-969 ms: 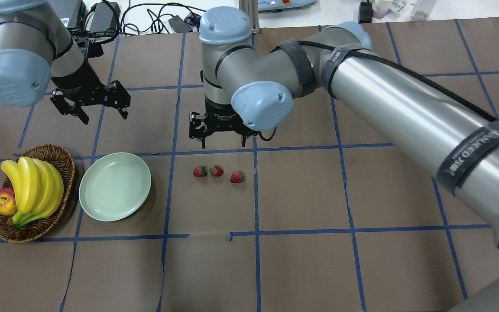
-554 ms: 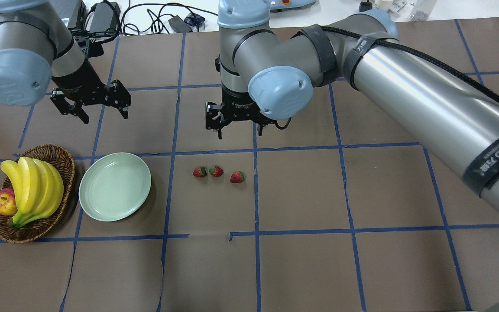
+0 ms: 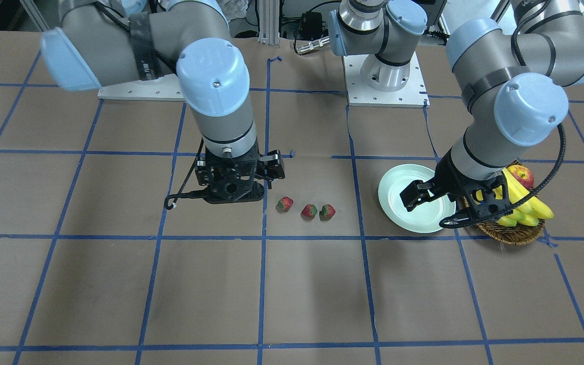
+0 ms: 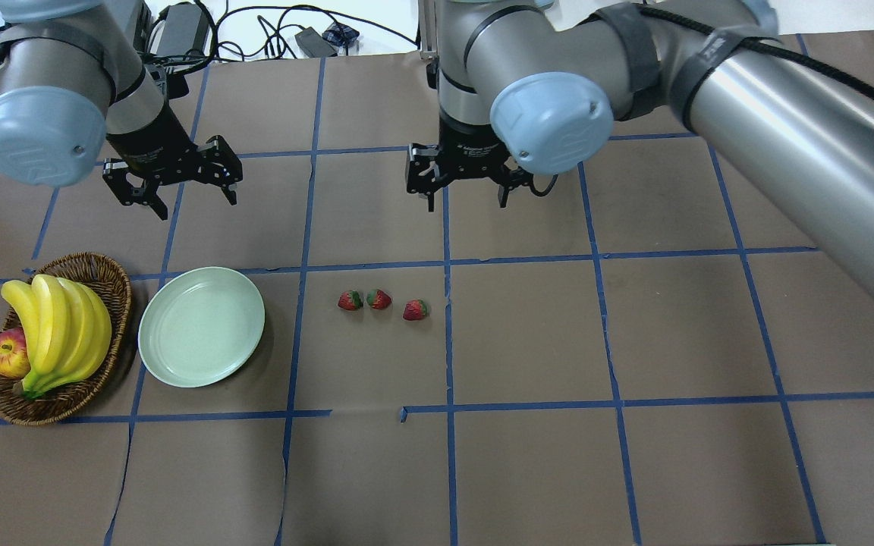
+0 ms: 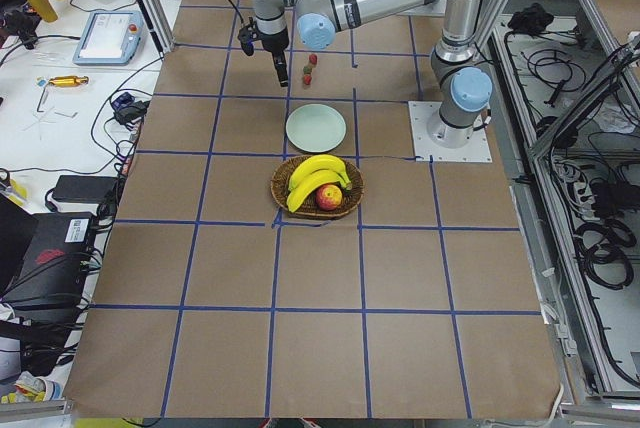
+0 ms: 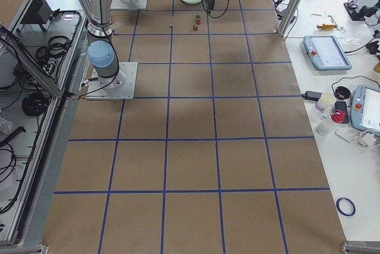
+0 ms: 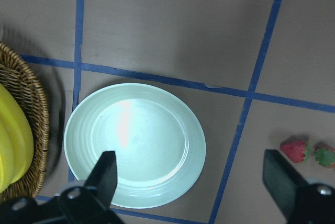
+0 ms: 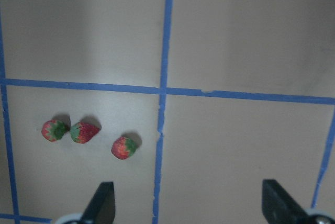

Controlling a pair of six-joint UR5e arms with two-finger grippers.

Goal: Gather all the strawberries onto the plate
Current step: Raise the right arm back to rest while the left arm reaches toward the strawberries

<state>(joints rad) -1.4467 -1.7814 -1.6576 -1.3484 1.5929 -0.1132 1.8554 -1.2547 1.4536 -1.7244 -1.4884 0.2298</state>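
Near plate (image 4: 202, 326), 3 strawberries (image 4: 378, 299), close row

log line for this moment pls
phase: pre-grasp | strawberries: three on table | plate: empty | left gripper: open, holding nothing | right gripper: open, holding nothing
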